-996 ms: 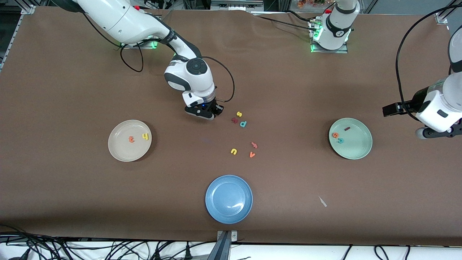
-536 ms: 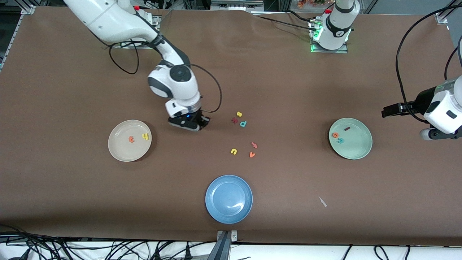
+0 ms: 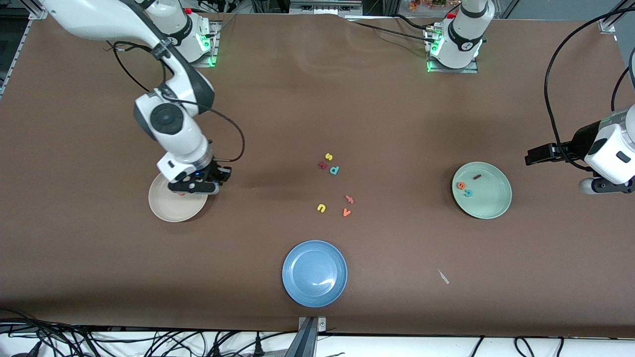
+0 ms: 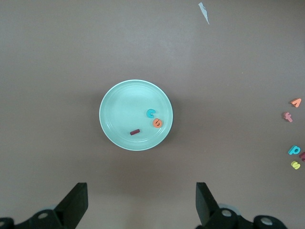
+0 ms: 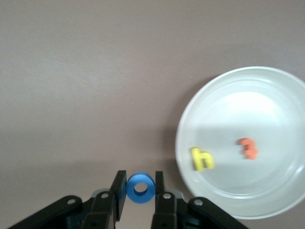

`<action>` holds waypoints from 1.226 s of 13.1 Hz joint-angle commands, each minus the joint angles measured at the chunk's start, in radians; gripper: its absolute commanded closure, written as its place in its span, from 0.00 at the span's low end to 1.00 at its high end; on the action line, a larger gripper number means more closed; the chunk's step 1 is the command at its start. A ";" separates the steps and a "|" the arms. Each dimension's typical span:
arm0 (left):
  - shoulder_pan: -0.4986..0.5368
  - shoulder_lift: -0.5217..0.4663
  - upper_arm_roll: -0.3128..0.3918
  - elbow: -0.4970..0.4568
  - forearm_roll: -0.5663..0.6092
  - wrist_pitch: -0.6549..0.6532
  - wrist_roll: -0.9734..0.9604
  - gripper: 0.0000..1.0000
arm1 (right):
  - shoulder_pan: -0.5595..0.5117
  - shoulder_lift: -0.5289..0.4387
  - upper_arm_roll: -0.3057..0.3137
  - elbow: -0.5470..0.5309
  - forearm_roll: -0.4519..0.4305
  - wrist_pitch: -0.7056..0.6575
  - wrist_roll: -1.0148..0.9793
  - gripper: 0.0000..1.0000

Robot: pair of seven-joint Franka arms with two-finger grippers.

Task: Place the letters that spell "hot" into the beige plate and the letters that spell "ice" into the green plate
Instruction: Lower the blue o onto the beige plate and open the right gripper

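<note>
My right gripper (image 5: 140, 191) is shut on the blue ring-shaped "o" (image 5: 140, 187), held in the air just beside the rim of the beige plate (image 5: 183, 143). The yellow "h" (image 5: 201, 159) and the orange "t" (image 5: 248, 148) lie in that plate. In the front view the right gripper (image 3: 198, 187) covers part of the beige plate (image 3: 171, 208). The green plate (image 3: 488, 201) holds the dark red "i" (image 3: 477, 176), orange "e" (image 3: 461, 185) and teal "c" (image 3: 468, 193). My left gripper (image 4: 141, 200) hangs open and empty, high beside the green plate (image 4: 121, 107).
A blue plate (image 3: 314, 273) sits near the table's front edge. Loose letters lie mid-table: yellow "s" (image 3: 328, 156), dark red "k" (image 3: 323, 165), teal "p" (image 3: 334, 170), yellow "u" (image 3: 321, 208), orange "v" (image 3: 347, 212) and a pinkish letter (image 3: 349, 199). A white scrap (image 3: 443, 276) lies nearer the front camera than the green plate.
The right arm has swung from beside the loose letters over to the beige plate, carrying the blue "o". The left arm has barely shifted.
</note>
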 commanded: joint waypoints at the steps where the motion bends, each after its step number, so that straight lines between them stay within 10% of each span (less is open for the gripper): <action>1: -0.012 -0.016 0.018 -0.018 -0.030 0.006 0.025 0.01 | -0.025 -0.062 -0.052 -0.007 0.114 -0.051 -0.244 0.90; 6: -0.010 -0.010 0.018 -0.018 -0.030 0.006 0.027 0.01 | -0.027 -0.066 -0.168 -0.013 0.183 -0.053 -0.458 0.82; 10: -0.010 -0.009 0.018 -0.018 -0.030 0.006 0.027 0.01 | -0.025 -0.074 -0.172 -0.007 0.307 -0.103 -0.454 0.19; 16: -0.012 -0.009 0.018 -0.018 -0.030 0.003 0.027 0.01 | -0.025 -0.091 -0.180 0.086 0.315 -0.239 -0.455 0.00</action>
